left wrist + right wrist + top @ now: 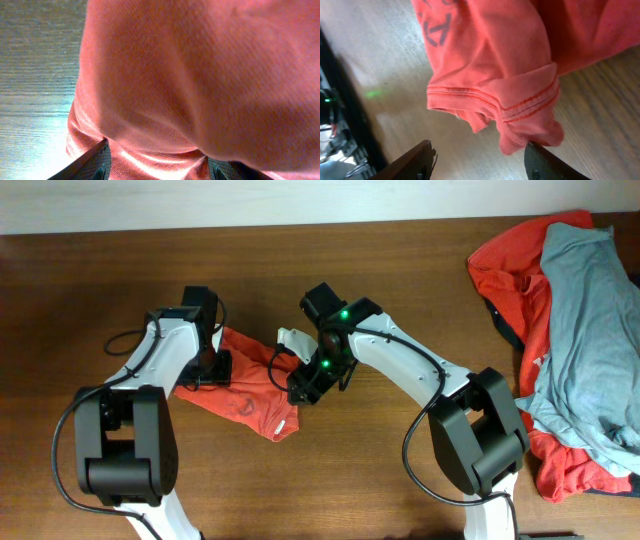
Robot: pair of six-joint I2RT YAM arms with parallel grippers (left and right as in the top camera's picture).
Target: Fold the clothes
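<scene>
An orange-red T-shirt (245, 395) lies crumpled on the wooden table between the two arms. My left gripper (213, 366) is down on its left part. In the left wrist view the cloth (200, 75) fills the frame and bunches between the spread fingers (155, 167). My right gripper (303, 387) is open at the shirt's right edge. In the right wrist view its fingers (477, 162) hang over bare table, and a hemmed sleeve (520, 107) lies below the right finger. A dark print (437, 30) shows on the shirt.
A pile of clothes lies at the table's right edge: orange-red shirts (505, 275) with a light grey-blue T-shirt (590, 330) on top. The wooden table (100, 290) ends at a pale wall at the back. Both arm bases stand at the front edge.
</scene>
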